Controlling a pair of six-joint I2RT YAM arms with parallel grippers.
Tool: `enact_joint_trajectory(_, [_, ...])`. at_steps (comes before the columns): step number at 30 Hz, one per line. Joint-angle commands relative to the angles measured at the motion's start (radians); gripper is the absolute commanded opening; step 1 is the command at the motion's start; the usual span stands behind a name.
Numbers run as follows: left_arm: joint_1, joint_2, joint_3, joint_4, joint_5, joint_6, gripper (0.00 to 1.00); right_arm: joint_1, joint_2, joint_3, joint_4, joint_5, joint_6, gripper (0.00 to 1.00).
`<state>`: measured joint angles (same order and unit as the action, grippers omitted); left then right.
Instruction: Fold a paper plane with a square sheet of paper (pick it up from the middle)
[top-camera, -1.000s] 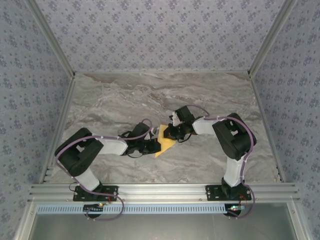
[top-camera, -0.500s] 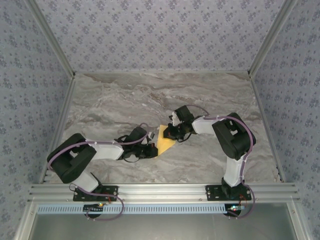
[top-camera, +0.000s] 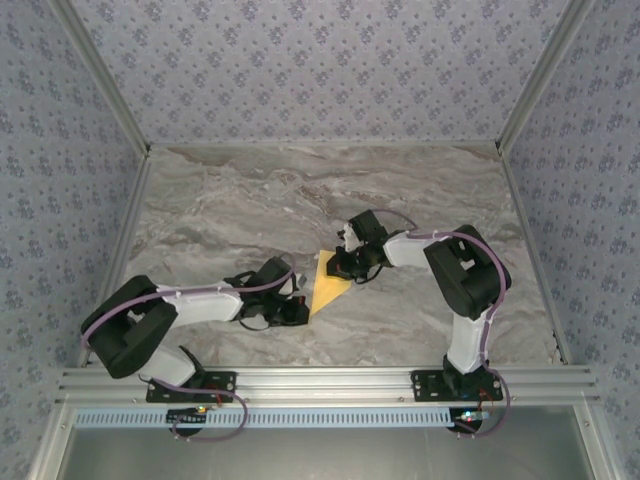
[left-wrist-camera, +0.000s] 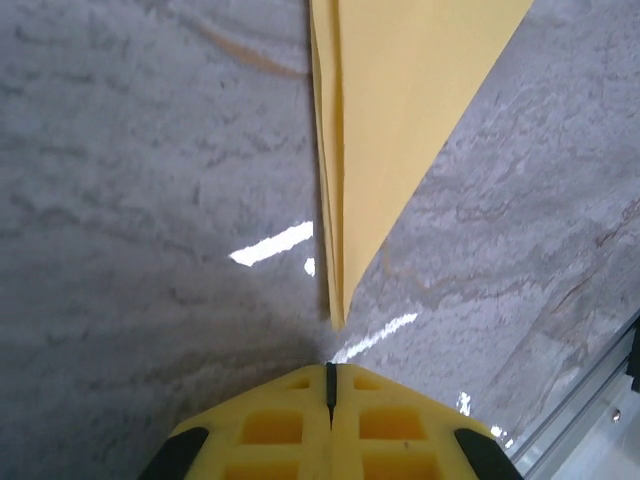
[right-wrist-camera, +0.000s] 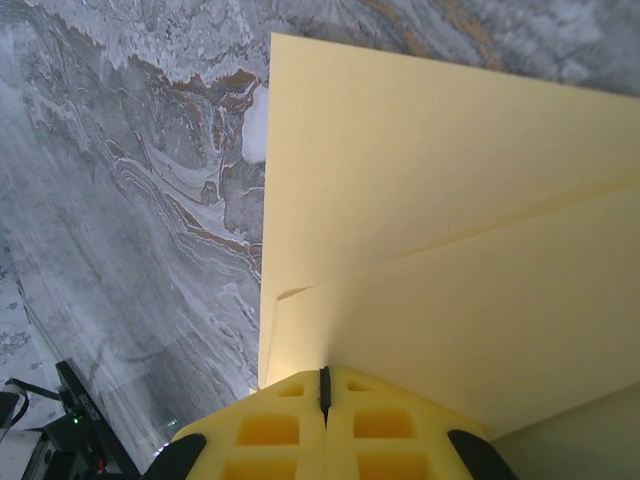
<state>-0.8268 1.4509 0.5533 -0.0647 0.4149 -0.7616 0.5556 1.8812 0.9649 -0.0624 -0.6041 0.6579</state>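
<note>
Left pincer (left-wrist-camera: 329, 372) beside pointed, creased paper (left-wrist-camera: 400, 100)

Losing the wide end of the folded paper (left-wrist-camera: 400, 110) past the top edge of the left wrist view, and cropping the closed left gripper (left-wrist-camera: 328, 375) at the bottom edge just behind its yellow fingertips. Losing the same paper past the right edge of the right wrist view, hiding part of its near layer under the shut right gripper (right-wrist-camera: 323, 378), itself being cropped along the bottom edge. Reading too small at the centre of the top view for telling the paper's folds apart, or any contact with either gripper.
</note>
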Motion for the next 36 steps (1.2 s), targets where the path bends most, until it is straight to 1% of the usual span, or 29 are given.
enact_joint_trajectory(1, [0.009,-0.072,0.091,-0.103,-0.047,0.032,0.08,0.002,-0.003,0.027,-0.082,0.061,-0.010,0.00])
enact_joint_trajectory(2, [0.016,-0.087,0.111,-0.117,-0.081,0.030,0.12,0.005,-0.025,0.038,-0.080,0.056,0.001,0.01])
enact_joint_trajectory(3, [0.028,-0.100,0.132,-0.131,-0.122,0.025,0.12,0.006,-0.060,0.041,-0.063,0.057,0.021,0.02])
enact_joint_trajectory(4, [0.041,-0.113,0.149,-0.149,-0.166,0.013,0.16,0.006,-0.099,0.034,-0.042,0.066,0.046,0.05])
enact_joint_trajectory(5, [0.051,-0.126,0.159,-0.160,-0.210,-0.001,0.24,0.006,-0.133,0.028,-0.036,0.080,0.061,0.09])
enact_joint_trajectory(8, [0.084,-0.175,0.164,-0.179,-0.346,-0.048,0.44,-0.003,-0.224,0.007,-0.077,0.187,0.106,0.25])
enact_joint_trajectory(9, [0.093,-0.191,0.158,-0.178,-0.379,-0.055,0.53,-0.006,-0.248,-0.010,-0.087,0.219,0.123,0.32])
enact_joint_trajectory(10, [0.099,-0.203,0.157,-0.172,-0.396,-0.052,0.59,-0.012,-0.271,-0.029,-0.095,0.246,0.140,0.38])
enact_joint_trajectory(13, [0.112,-0.220,0.157,-0.162,-0.419,-0.043,0.74,-0.026,-0.307,-0.088,-0.083,0.288,0.191,0.49])
enact_joint_trajectory(16, [0.125,-0.217,0.156,-0.150,-0.424,-0.042,0.86,-0.030,-0.300,-0.120,-0.059,0.297,0.225,0.53])
enact_joint_trajectory(19, [0.139,-0.207,0.149,-0.143,-0.424,-0.056,0.97,-0.026,-0.263,-0.128,-0.003,0.257,0.240,0.52])
enact_joint_trajectory(20, [0.143,-0.204,0.147,-0.140,-0.421,-0.061,0.99,-0.022,-0.250,-0.124,0.008,0.245,0.240,0.51])
enact_joint_trajectory(23, [0.162,-0.197,0.138,-0.128,-0.401,-0.081,0.99,-0.009,-0.196,-0.097,0.024,0.217,0.241,0.47])
enact_joint_trajectory(28, [0.210,-0.158,0.142,-0.121,-0.296,-0.120,0.99,0.008,-0.132,-0.082,0.105,0.153,0.260,0.39])
enact_joint_trajectory(34, [0.229,-0.131,0.140,-0.087,-0.234,-0.133,0.99,0.023,-0.126,-0.103,0.189,0.123,0.285,0.33])
enact_joint_trajectory(36, [0.239,-0.126,0.135,-0.073,-0.205,-0.142,0.99,0.023,-0.131,-0.117,0.215,0.120,0.293,0.28])
